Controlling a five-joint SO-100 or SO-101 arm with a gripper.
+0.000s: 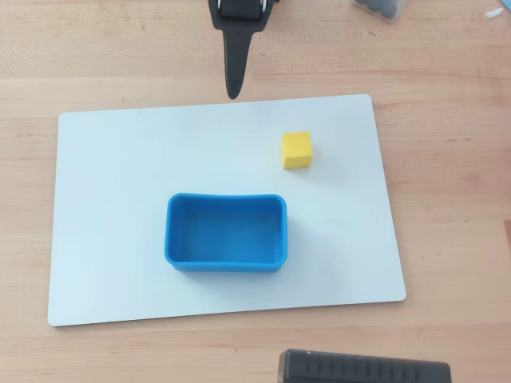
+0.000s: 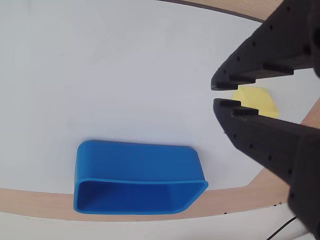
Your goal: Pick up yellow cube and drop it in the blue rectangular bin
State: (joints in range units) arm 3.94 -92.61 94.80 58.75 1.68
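The yellow cube (image 1: 296,150) sits on a white board (image 1: 112,199), right of centre in the overhead view. The blue rectangular bin (image 1: 226,262) stands empty on the board's middle, below and left of the cube. My gripper (image 1: 233,92) hangs over the table at the board's top edge, empty, well away from both. In the wrist view my gripper (image 2: 215,95) enters from the right with its jaws almost together, only a thin slit between the tips. The cube (image 2: 257,100) shows behind that slit, and the bin (image 2: 135,165) lies at the lower left on the board (image 2: 100,75).
The board lies on a wooden table (image 1: 447,64). A black ribbed object (image 1: 363,369) sits at the bottom edge of the overhead view. A dark object (image 1: 382,6) shows at the top right corner.
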